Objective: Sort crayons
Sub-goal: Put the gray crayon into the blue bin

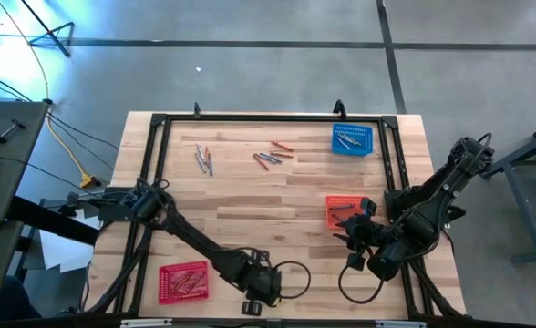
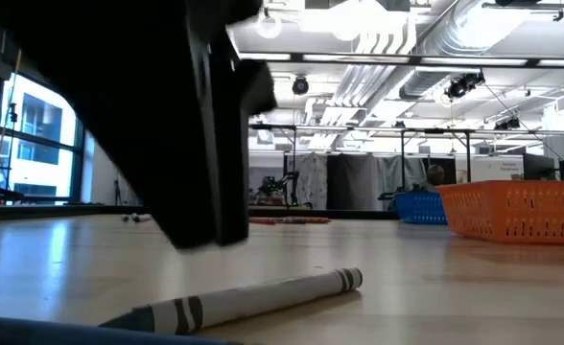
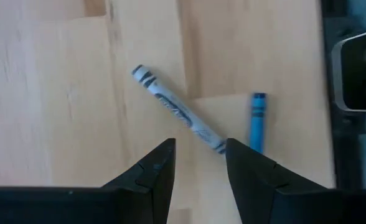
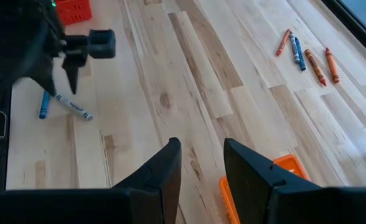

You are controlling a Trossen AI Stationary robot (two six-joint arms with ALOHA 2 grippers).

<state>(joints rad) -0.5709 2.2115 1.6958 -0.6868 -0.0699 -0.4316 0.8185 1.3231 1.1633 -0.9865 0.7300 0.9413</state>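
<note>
My left gripper point(image 3: 198, 163) hangs with fingers parted and empty over the bare wood; the grey-white paper-wrapped crayon point(image 3: 178, 109) lies just ahead, slanted across the gap, nearer this arm than the right.

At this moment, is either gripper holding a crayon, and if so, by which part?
Nothing is held. The left gripper is open above a grey crayon and a blue crayon lying on the table. The right gripper is open and empty near the orange basket.
</note>
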